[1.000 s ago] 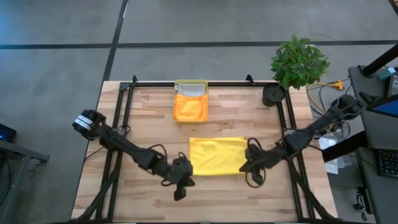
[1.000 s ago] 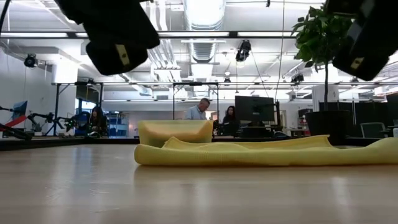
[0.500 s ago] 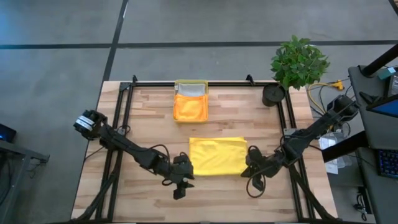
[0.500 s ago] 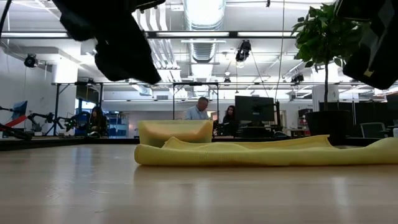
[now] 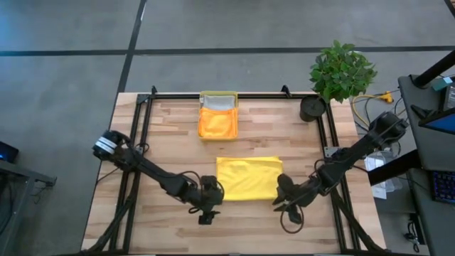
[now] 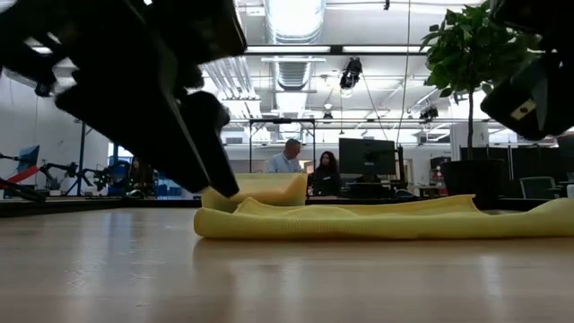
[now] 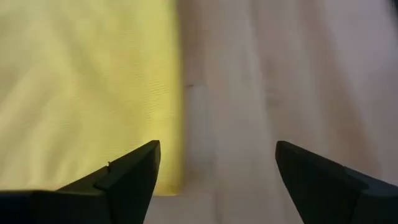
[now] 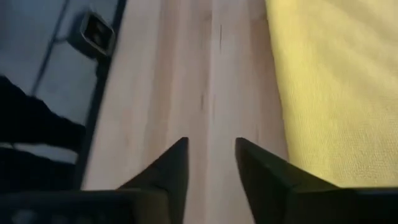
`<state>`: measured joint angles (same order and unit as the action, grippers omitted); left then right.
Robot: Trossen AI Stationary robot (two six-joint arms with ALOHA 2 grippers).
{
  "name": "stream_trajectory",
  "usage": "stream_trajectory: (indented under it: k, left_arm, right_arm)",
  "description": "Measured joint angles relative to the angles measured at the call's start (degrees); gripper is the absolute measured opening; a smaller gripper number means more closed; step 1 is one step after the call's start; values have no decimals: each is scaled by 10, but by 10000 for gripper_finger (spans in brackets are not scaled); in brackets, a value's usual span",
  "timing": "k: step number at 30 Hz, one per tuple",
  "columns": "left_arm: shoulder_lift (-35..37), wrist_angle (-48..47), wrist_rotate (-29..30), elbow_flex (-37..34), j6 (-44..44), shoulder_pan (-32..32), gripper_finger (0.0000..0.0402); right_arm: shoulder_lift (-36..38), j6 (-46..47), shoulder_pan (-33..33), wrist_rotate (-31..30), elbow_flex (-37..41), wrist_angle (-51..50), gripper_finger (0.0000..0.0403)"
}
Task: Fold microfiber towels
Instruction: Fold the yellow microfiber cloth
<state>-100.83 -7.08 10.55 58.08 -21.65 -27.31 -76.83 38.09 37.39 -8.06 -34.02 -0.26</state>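
Your yellow towel (image 5: 248, 178) lies folded into a flat rectangle on the counter (image 5: 170, 142). Your left hand (image 7: 214, 165) gapes wide at its left corner, holding nothing. Your right hand (image 8: 211, 163) stands slightly parted beside its right edge, empty.

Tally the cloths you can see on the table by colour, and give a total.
Yellow towel, folded, in the middle of the table: 1
Orange towel, in the yellow tray: 1
Light grey towel, in the tray behind the orange one: 1
Total: 3 cloths in view
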Motion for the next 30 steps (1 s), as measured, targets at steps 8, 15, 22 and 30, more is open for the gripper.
stream_trajectory:
  k: [8,15,22,30]
  left_arm:
    - [-29,0,31,3,-4,18,306]
    - [-30,0,33,3,-5,34,306]
    - [-31,-1,33,-1,-5,42,306]
    - [-31,-30,32,-3,-7,42,306]
  right_arm:
    - [-47,-70,1,2,0,-31,183]
    - [-51,-75,1,-34,0,-82,184]
    - [-51,-85,1,-55,4,-117,183]
    - [-51,-84,-14,-62,12,-129,183]
